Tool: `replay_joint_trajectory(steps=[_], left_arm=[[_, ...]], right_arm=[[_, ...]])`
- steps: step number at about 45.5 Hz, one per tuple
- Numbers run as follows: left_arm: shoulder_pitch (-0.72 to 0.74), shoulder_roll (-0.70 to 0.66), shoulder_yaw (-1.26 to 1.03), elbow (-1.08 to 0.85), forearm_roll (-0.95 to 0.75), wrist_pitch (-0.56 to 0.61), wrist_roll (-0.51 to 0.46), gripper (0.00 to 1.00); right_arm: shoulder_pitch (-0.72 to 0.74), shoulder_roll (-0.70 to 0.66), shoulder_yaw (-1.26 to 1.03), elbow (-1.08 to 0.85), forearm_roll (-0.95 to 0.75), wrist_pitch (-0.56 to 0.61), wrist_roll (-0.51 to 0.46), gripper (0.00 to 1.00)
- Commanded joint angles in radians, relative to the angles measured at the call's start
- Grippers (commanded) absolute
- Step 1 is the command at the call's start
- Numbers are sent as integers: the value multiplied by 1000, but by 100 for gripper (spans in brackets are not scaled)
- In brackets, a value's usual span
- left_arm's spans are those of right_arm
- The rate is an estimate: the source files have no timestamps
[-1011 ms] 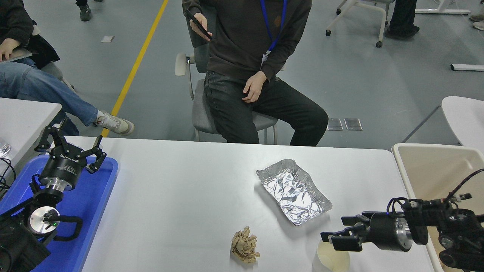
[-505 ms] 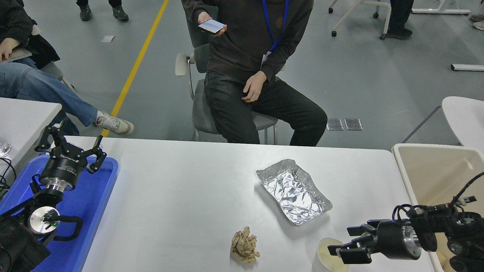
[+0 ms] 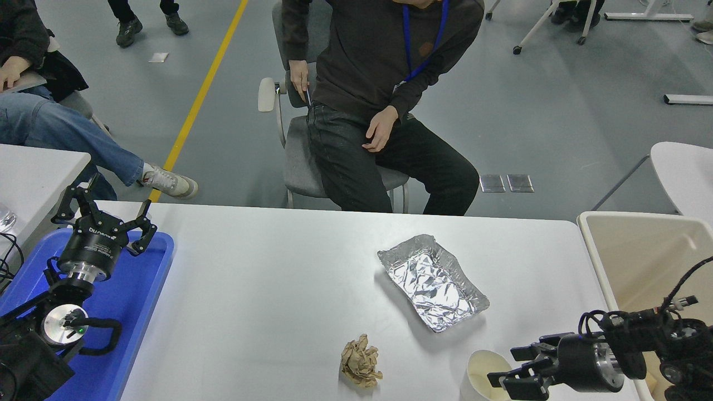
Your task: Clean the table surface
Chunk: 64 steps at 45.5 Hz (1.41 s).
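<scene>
The table surface [image 3: 267,289] is a wide light grey-white top. On it lie a crumpled foil tray [image 3: 433,281], a ball of crumpled brown paper [image 3: 361,367] and a white paper cup [image 3: 480,377] at the front edge. My right gripper [image 3: 517,369] reaches in from the lower right, open, its fingertips at the right of the cup's rim, one over its mouth, with nothing between them. At the lower left my left gripper [image 3: 103,216] stays parked, open, above the blue tray [image 3: 136,303].
A beige plastic bin [image 3: 640,250] stands off the table's right end, behind my right arm. A person sits on a chair [image 3: 295,161] at the far side, hands off the table. Another white table [image 3: 33,167] is at the left.
My right gripper has drawn back to the right and toward the front edge, from above the cup to its right rim, one finger over the mouth. The seated person lowered the phone hand.
</scene>
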<state>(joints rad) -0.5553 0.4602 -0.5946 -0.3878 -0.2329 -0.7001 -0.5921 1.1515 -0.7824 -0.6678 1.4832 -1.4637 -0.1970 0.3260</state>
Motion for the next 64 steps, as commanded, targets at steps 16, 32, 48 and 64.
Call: replay_joint_trajectory(steps=[16,32,48,64], left_arm=[[0,0,-1,0,0,1,0,100],[0,0,-1,0,0,-1,0,100],[0,0,-1,1,0,1,0,100],[0,0,-1,0,0,1,0,100]], right_arm=[[5,20,-6,-26,-27,13,-1,0],[117,-58,-4,2,-15,47,2,0],[278,-250,-1,140,-17,157,51,0],[418,-471,13,150,-18,228,137,0]])
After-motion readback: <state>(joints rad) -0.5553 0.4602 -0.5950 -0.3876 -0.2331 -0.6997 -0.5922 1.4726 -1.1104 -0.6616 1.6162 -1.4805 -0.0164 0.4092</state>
